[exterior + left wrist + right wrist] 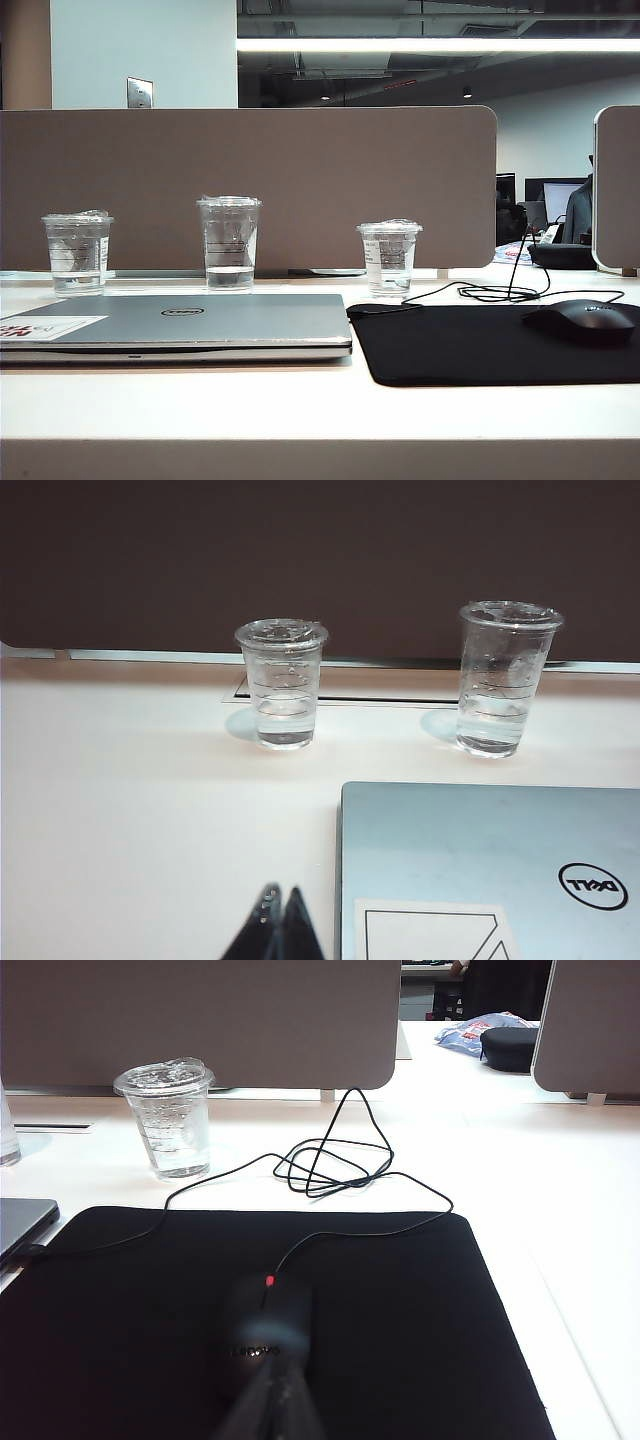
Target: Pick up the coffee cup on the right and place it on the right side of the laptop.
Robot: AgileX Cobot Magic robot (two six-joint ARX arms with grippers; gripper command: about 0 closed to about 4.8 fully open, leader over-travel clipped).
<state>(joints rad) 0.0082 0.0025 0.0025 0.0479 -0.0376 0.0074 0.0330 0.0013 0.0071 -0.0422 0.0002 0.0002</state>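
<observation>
Exterior view: three clear cups standing in a row along the back of the table (300, 420), before a brown partition (250, 180). Rightmost, the coffee cup (389, 258), upright, crinkled film on top, just behind the far left corner of the black mouse mat (480, 345) and beyond the right rear corner of the closed laptop (190, 322). Taller lined cup (229, 243) in the middle, another short cup (77, 253) on the far left. Black mouse (583, 321) on the mat, its cable (500, 290) looped behind. No arm or pincer visible here.

Left wrist view: left pincer (279, 925) high over bare table, just beside the laptop's (480, 860) edge, tips pressed together, holding nothing. Two cups beyond, well apart from it.

Right wrist view: right pincer (275, 1400) blurred, tips together, empty, poised above the mouse (262, 1325) on the mat (400, 1300). Coffee cup (168, 1120) well ahead, past the mat's far corner, untouched.

Step in hand, as judged: the very start, reach not yet begun. Next move likely calling for the right pincer to spread, travel forward over the mat to the cup, clear of the cable, close gently round the thin wall, then set it down on the mat side next to the laptop.
</observation>
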